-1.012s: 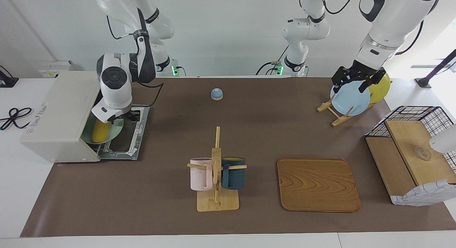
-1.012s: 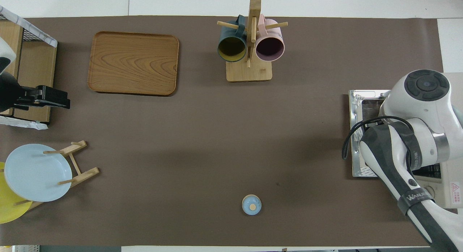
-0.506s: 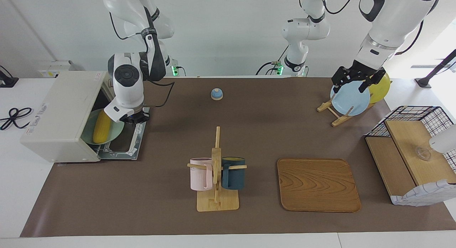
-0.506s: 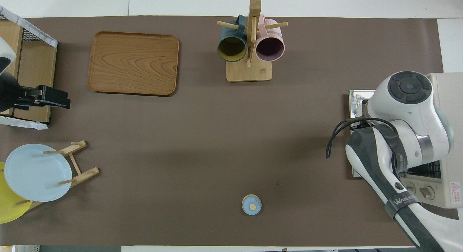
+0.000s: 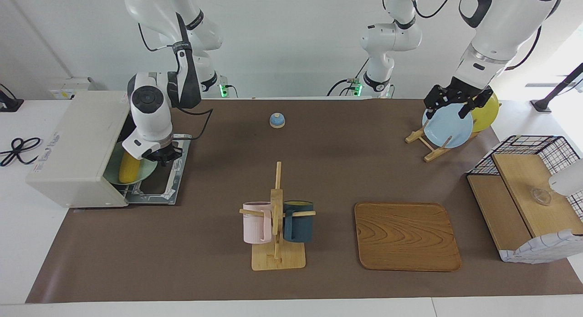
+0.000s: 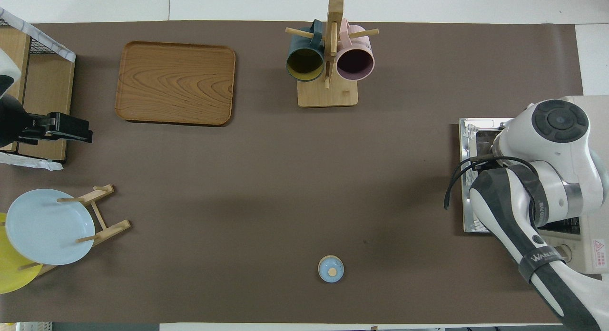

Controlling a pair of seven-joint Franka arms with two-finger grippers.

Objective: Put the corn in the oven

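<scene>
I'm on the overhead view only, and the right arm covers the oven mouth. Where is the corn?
Observer: The corn lies on a pale green plate in the mouth of the oven.
Operator: Is the plate fully inside?
Observer: No, it is only partly under the oven's top; its rim juts out over the open door.
Operator: Is the right pincer holding the corn?
Observer: No. The right pincer is shut over the door, beside the plate, with the corn apart from it.
</scene>
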